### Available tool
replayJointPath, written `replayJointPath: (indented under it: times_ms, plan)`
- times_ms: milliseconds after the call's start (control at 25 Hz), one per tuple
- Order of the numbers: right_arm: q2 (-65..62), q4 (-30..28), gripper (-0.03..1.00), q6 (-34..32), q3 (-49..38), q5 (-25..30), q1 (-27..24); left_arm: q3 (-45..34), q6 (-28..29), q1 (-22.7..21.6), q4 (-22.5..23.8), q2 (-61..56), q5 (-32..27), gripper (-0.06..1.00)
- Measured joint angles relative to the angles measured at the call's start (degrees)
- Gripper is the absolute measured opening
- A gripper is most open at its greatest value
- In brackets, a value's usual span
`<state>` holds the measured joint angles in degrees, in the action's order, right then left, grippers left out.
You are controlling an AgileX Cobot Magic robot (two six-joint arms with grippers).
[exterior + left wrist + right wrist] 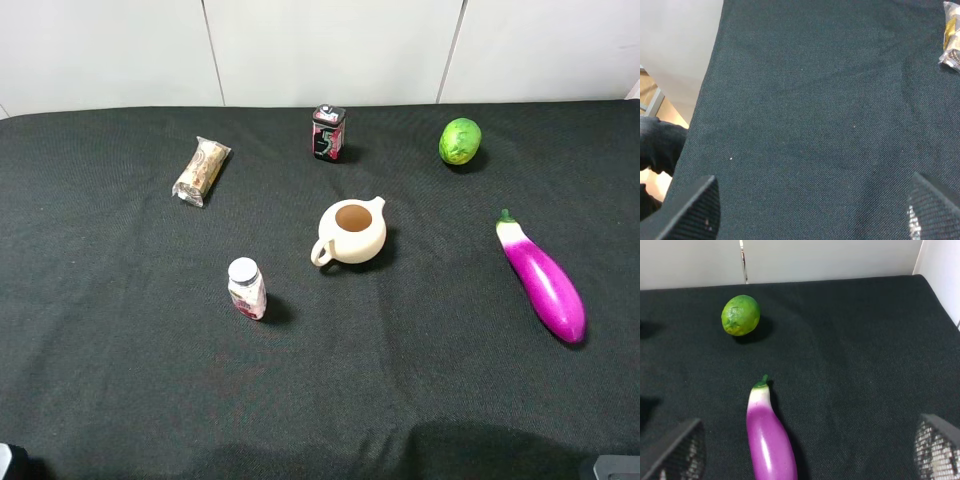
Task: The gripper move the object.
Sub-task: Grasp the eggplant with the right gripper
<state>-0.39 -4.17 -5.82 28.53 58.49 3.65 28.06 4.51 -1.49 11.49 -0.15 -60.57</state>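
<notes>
The eggplant (541, 280) is lying flat on the right side of the counter (120, 350), near its right edge, its green stem pointing toward the back wall (330, 50) and its rounded purple end toward the front. Bare cloth is lying open all around it: the lime (460, 141) is sitting well apart behind it, near the back edge, and the teapot (352, 232) is sitting well apart to its left, at the middle. The right gripper (807, 452) is facing the eggplant with its fingers (677, 452) spread wide and touching nothing; the eggplant is showing between them, closer to one. The left gripper (812, 210) is hanging over bare cloth beside the counter's left edge, fingers likewise wide and holding nothing, a corner of the packet (951, 42) showing in its view. That crinkled packet is lying at back left, a red and black tin (328, 132) is standing by the back edge, and a white-capped bottle (246, 288) is standing front left of the teapot; print is showing on the tin and the bottle's pink label, but I cannot read it. The eggplant is looking glossy, long and slightly curved, white at the neck; the lime is looking round and dimpled; the teapot is looking cream, squat and lidless, with a looped handle; black woven cloth is covering the counter, and the fingers are showing finely ribbed faces.
</notes>
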Motion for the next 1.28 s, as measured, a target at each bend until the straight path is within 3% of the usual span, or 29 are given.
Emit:
replayJointPath:
  times_ms: [1080,1280]
  plan:
    - [0.0,0.0,0.63,0.0,0.0,0.0,0.0,0.0,0.0,0.0,0.0,0.0,0.0,0.79]
    - [0.0,3.08,0.63,-1.23,0.0,0.0,0.0,0.0,0.0,0.0,0.0,0.0,0.0,0.79]
